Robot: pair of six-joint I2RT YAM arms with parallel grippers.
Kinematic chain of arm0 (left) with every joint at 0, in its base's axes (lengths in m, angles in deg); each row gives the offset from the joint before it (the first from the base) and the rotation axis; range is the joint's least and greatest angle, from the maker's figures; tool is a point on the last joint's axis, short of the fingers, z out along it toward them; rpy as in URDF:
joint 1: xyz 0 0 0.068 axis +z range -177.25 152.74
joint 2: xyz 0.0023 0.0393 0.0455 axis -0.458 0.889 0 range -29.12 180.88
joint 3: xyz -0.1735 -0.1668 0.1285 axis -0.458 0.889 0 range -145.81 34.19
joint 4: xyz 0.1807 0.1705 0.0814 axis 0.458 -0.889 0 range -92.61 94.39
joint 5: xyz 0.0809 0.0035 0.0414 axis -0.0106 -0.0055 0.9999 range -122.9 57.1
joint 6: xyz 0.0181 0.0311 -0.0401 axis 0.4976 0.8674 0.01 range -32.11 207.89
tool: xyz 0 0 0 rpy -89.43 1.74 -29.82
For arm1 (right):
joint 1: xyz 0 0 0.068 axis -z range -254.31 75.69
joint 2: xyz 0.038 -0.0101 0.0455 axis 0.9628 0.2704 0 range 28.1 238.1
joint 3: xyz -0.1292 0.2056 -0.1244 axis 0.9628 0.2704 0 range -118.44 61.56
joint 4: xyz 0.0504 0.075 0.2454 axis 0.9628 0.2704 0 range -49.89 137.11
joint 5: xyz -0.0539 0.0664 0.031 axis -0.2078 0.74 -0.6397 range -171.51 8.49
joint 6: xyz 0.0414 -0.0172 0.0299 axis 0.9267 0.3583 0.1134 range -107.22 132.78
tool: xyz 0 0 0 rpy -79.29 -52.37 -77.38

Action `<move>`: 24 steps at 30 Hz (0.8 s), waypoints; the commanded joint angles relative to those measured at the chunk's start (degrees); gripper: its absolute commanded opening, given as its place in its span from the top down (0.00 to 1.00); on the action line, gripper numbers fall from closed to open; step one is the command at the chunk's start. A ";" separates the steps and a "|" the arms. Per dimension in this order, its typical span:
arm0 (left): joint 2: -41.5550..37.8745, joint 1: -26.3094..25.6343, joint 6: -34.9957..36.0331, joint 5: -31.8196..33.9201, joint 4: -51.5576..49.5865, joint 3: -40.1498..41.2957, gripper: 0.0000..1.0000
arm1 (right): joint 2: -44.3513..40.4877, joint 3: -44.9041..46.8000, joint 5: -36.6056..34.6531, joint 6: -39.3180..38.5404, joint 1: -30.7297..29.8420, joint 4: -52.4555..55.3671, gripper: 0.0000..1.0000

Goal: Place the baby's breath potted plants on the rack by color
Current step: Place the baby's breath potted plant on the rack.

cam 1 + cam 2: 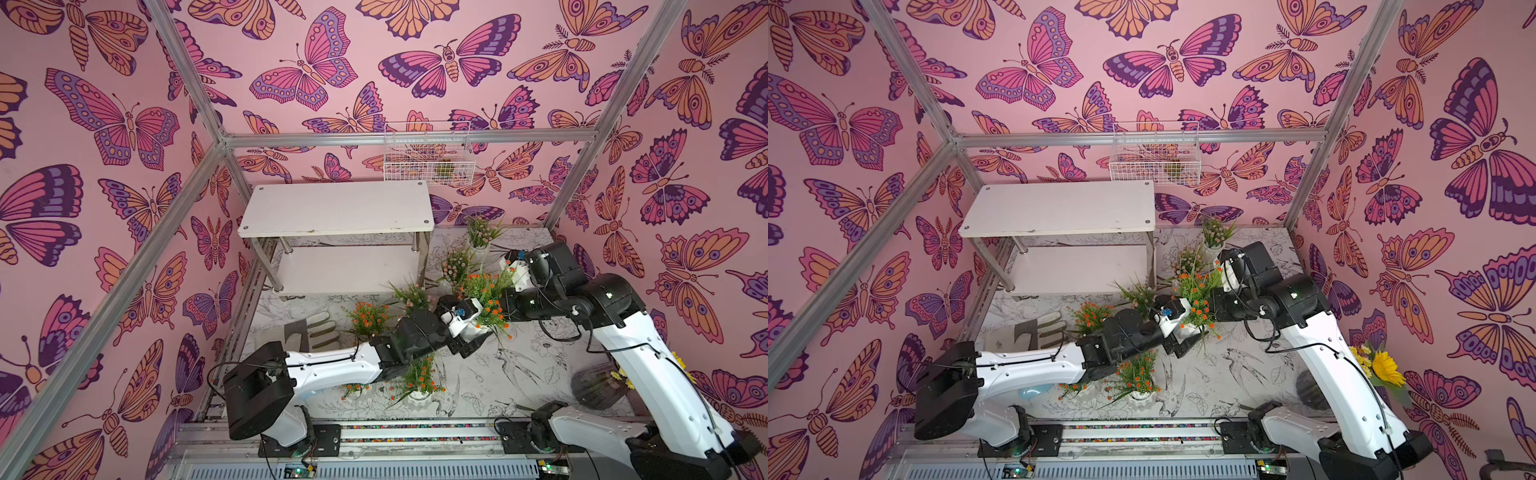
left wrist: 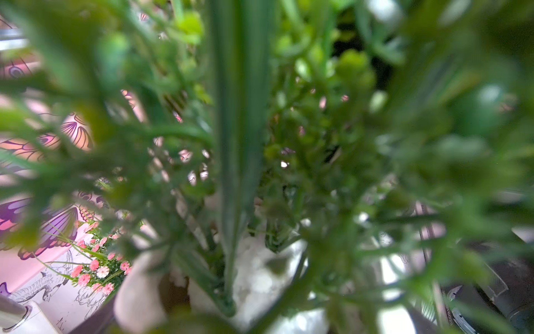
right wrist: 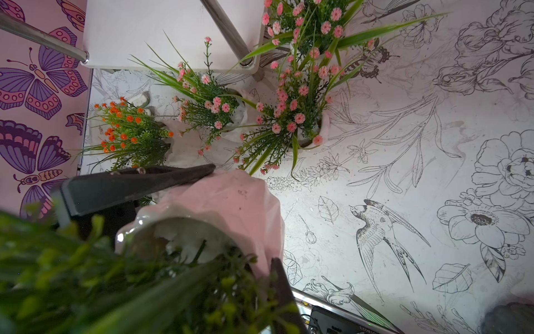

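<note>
While right hand pinches sprigs of orange-flowered plant in white ribbed pot near tabletop centre, left hand crowds in on same pot from 8 o'clock. Foliage smothers left wrist view, so can't tell whether those jaws grip. Over at 11 o'clock, rack, no pots on it yet. Handling call: pot looks glazed, hard, slick, probably light. Sprigs soft, springy, useless as hold. Best grip: across ribbed wall just under rim, modest squeeze, watch for slip.
</note>
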 commanded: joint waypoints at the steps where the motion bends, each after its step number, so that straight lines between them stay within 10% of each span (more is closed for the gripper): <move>1: -0.42 -0.35 -0.28 1.97 1.16 -0.12 0.55 | -1.21 0.97 2.70 0.86 0.99 -4.43 0.97; 11: -3.28 0.69 -1.90 4.06 -5.22 -2.06 0.58 | -3.18 1.82 2.95 0.45 3.66 -5.27 0.69; 24: -13.29 5.55 -3.79 6.20 -23.59 -7.12 0.60 | -11.81 9.37 0.19 -0.47 12.34 -6.66 0.61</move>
